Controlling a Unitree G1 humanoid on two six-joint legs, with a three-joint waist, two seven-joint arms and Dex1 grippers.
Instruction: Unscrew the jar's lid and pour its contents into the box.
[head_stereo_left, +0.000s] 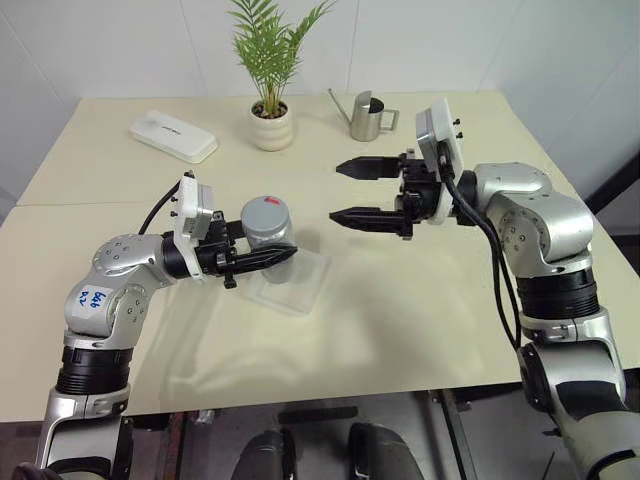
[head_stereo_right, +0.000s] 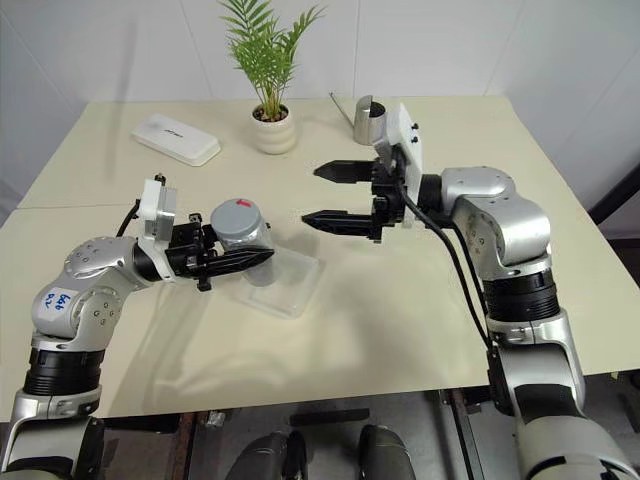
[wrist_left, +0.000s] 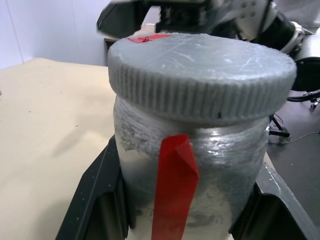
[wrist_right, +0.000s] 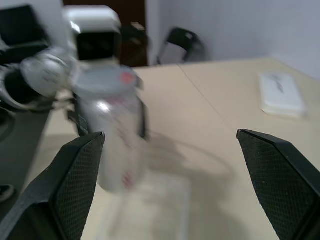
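The jar (head_stereo_left: 268, 236) is held upright above the near-left part of the table (head_stereo_left: 420, 300), clamped by its body between the two black fingers of the left gripper (head_stereo_left: 268, 256), which is closed on it. It is a small cylinder of clear glass, scuffed and cloudy in the left wrist view, with a strip of red tape (wrist_left: 172, 190) running down its wall. The lid (wrist_left: 200, 75) is still seated on top: a round grey cap with a ribbed rim, a scratched flat face and a red mark near one edge. What lies inside the jar cannot be made out through the glass.

Just below and beside the jar, the box (head_stereo_left: 300, 283) rests flat on the table, a shallow square tray of clear plastic with rounded corners; nothing can be discerned in it.

The right gripper (head_stereo_left: 352, 192) is held level to the right of the jar, apart from it, its two dark, tapered fingers spread wide with nothing between them.

Farther back stand a round cream pot (head_stereo_left: 271, 127) holding a green palm-like plant (head_stereo_left: 270, 45), a steel watering can (head_stereo_left: 368, 117) and a white oblong case (head_stereo_left: 172, 135).
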